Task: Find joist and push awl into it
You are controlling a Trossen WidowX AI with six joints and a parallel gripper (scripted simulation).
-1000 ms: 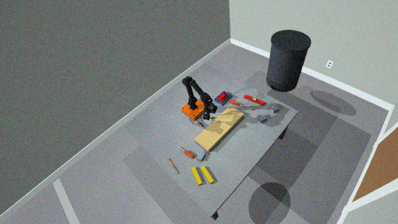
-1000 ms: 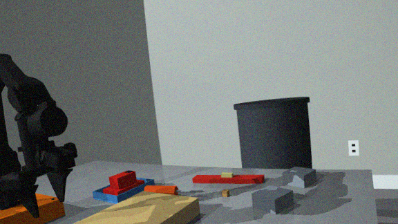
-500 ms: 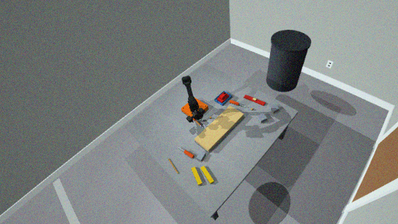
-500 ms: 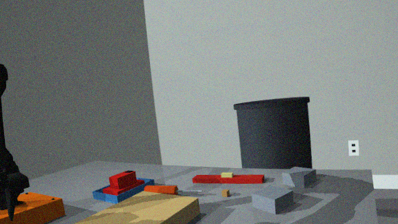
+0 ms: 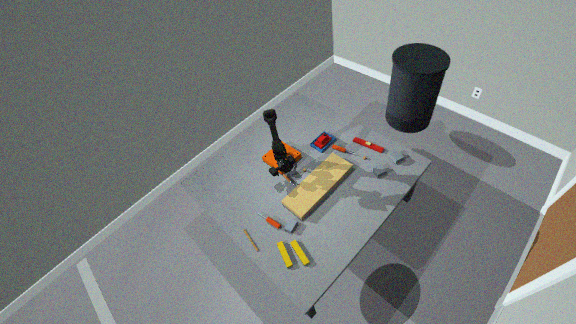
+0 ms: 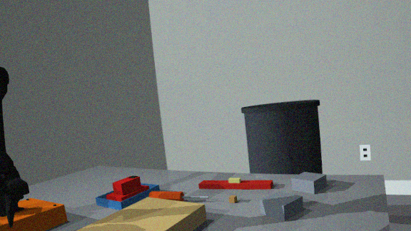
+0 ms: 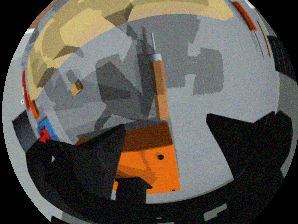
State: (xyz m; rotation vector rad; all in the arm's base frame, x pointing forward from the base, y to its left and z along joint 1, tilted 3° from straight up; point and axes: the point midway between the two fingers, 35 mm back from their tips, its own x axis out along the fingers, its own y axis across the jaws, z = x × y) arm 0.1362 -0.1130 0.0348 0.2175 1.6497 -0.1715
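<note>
The arm stands folded near its base, its empty hand (image 5: 288, 175) (image 6: 11, 219) (image 7: 166, 123) wide open.
</note>
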